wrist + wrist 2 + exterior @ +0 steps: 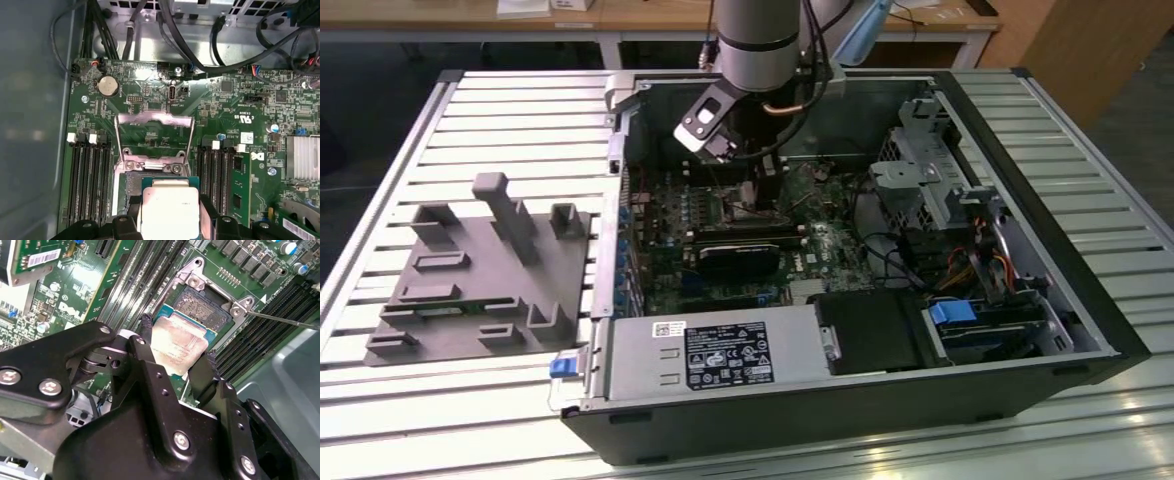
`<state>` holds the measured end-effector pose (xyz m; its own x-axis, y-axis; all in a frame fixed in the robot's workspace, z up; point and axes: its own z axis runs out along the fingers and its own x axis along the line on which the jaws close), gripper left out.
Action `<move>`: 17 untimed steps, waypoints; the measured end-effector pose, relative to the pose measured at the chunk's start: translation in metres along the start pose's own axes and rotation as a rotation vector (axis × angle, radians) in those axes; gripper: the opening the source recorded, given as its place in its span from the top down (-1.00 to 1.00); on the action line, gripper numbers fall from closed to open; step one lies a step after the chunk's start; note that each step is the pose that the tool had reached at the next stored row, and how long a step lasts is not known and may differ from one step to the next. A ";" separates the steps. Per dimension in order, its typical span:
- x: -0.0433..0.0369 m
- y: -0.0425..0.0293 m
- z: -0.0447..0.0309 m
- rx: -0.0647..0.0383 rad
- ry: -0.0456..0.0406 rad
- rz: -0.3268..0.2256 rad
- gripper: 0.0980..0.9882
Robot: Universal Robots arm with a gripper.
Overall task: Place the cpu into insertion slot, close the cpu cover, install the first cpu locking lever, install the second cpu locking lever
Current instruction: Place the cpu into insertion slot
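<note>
Silver cpu (181,346), one, in pincer (178,339) (by one insertion slot (204,304))

cpu (180,342) silver-grey top, green edge | fingers (202,377) black | motherboard (150,95) green | cpu cover (150,119) silver | table (520,110) pale grey, slatted

**What the Views Keep Back**

In the second wrist view the black two-fingered gripper (178,340) covers one edge of the flat square silver-grey cpu (179,347). The cpu hides part of the dark-centred square insertion slot (202,302). Whether the two touch cannot be told. The first wrist view's border cuts the cpu (170,215) short. In the exterior view the slot seems hidden behind the black gripper.
</note>
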<state>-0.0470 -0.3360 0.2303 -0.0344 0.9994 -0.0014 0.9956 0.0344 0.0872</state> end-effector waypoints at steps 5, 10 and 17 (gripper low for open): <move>0.0020 -0.0003 0.0033 0.000 -0.0014 0.018 0.00; 0.0060 -0.0006 0.0074 0.000 -0.0036 0.041 0.00; 0.0106 -0.0009 0.0133 0.000 -0.0060 0.069 0.00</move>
<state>-0.0471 -0.3254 0.2169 0.0348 0.9994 -0.0014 0.9956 -0.0346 0.0872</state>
